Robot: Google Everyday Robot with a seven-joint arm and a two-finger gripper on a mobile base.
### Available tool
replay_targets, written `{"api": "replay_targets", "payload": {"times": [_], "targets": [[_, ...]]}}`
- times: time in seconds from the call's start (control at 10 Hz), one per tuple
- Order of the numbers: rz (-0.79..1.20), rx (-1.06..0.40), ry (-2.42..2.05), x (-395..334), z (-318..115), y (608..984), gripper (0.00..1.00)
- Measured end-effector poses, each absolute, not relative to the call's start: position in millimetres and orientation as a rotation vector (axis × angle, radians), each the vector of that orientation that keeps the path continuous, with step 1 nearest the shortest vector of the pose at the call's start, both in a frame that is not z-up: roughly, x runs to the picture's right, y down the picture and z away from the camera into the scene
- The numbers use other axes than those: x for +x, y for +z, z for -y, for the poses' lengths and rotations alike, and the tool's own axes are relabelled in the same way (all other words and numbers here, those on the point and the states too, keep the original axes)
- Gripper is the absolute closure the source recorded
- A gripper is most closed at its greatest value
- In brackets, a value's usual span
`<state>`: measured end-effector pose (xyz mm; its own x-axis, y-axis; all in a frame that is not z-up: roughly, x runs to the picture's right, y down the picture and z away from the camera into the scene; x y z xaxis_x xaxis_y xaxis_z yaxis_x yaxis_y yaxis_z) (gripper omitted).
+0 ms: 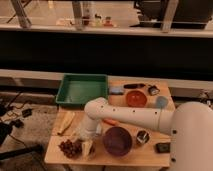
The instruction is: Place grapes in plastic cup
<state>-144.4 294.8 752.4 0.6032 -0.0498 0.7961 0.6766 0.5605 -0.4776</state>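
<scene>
Bench (56,151) first: your grapes (70,147) sit at its near-left corner, just left of the gripper (88,146) (clenched or released, you cannot tell), with the purple bowl (118,140) on its right.

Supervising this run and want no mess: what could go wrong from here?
The grapes lie close to the near edge of the table, and the gripper sits right beside them; a sideways nudge could roll them off. The purple bowl stands close by the gripper, so the arm might bump it when lifting. The pale cup looks far across the table, so loose grapes could drop on the way.
</scene>
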Motion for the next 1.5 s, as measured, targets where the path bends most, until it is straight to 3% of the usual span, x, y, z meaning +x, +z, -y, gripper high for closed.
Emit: {"api": "replay_targets", "payload": {"times": [0.3, 0.4, 0.8, 1.5], "targets": [[0.824, -0.893, -0.503, -144.7, -296.9, 752.7, 0.74], [0.825, -0.893, -0.506, -145.3, -296.8, 753.0, 0.80], [0.834, -0.877, -0.520, -146.5, -294.3, 749.2, 0.81], [0.904, -0.736, -0.578, -160.9, -259.1, 701.8, 0.81]]}}
